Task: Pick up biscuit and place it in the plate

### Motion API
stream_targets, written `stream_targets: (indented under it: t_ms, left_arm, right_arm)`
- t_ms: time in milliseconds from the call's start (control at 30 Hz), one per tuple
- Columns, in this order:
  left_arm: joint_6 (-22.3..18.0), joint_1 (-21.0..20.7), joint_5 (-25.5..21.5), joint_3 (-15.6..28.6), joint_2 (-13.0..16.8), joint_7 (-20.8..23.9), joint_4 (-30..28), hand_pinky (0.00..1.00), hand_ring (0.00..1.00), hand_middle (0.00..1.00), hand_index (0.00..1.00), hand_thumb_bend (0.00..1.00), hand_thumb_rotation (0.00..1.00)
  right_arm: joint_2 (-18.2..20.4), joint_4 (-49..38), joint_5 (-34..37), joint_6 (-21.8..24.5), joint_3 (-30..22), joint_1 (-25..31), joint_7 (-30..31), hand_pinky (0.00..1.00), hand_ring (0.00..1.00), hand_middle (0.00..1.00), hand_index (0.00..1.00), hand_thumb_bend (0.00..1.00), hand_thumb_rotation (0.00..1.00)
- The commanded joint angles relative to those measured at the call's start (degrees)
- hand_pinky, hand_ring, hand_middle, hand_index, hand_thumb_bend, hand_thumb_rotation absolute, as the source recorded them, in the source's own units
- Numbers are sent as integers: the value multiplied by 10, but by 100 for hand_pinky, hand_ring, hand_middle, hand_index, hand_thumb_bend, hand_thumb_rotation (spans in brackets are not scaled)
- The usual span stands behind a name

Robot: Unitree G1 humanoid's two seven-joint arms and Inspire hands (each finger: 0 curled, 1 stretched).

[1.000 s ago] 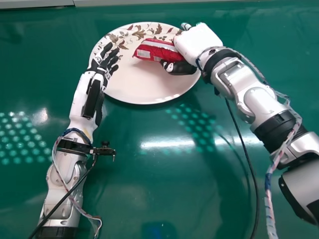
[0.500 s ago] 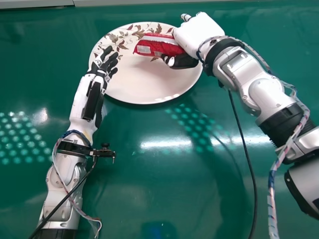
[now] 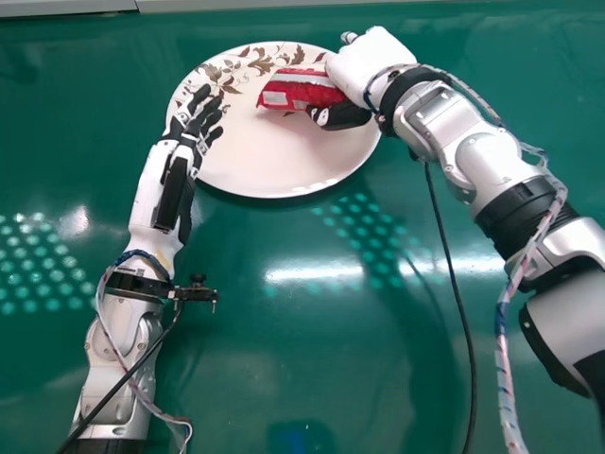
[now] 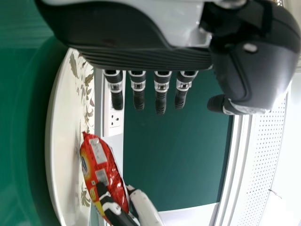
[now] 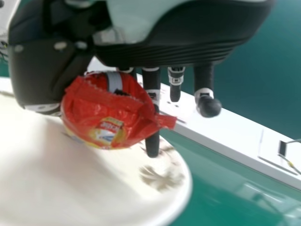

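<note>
My right hand [image 3: 364, 59] is over the plate's right side in the head view, its thumb and fingers pinching the red biscuit packet [image 3: 301, 89]. In the right wrist view the packet [image 5: 110, 110] sits between the thumb and fingers of my right hand [image 5: 151, 84], over the plate [image 5: 70, 174]. The left wrist view also has the packet [image 4: 101, 165] beside the plate's patterned face. The white plate [image 3: 274, 161] with a leaf pattern lies on the table. My left hand [image 3: 194, 123] is at the plate's left rim, fingers straight; its fingers [image 4: 161, 92] hang apart, holding nothing.
The green table [image 3: 284, 369] stretches in front of the plate and between the arms. A black cable [image 3: 454, 293] hangs beside the right forearm. A small clamp [image 3: 194, 291] juts from the left forearm. A white socket strip [image 4: 114, 113] is beyond the plate.
Over the last second my right hand and the packet have risen slightly in the head view, with a small shift leftward at the end. The left hand has barely moved.
</note>
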Motion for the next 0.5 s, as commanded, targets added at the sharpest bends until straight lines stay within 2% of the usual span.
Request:
stream_targets:
  t_ms: [0,300,467]
  left_arm:
    - [5,15,3,-4,-1,3,-14,100,100,97,100,24,0]
    - [17,28,4,-6,-3,8,-35,100,100,96,100,24,0]
    - [18,29,2,-7,-3,6,-34,100,100,96,100,24,0]
  right_arm:
    - [11,16,14,-11,-4,-16,-25,7,13,47,48,52,0]
    - [26,52,34,-32,0,-21,-70,7,11,47,48,52,0]
    - [24,46,25,-43,8,-29,-62,7,12,47,47,52,0]
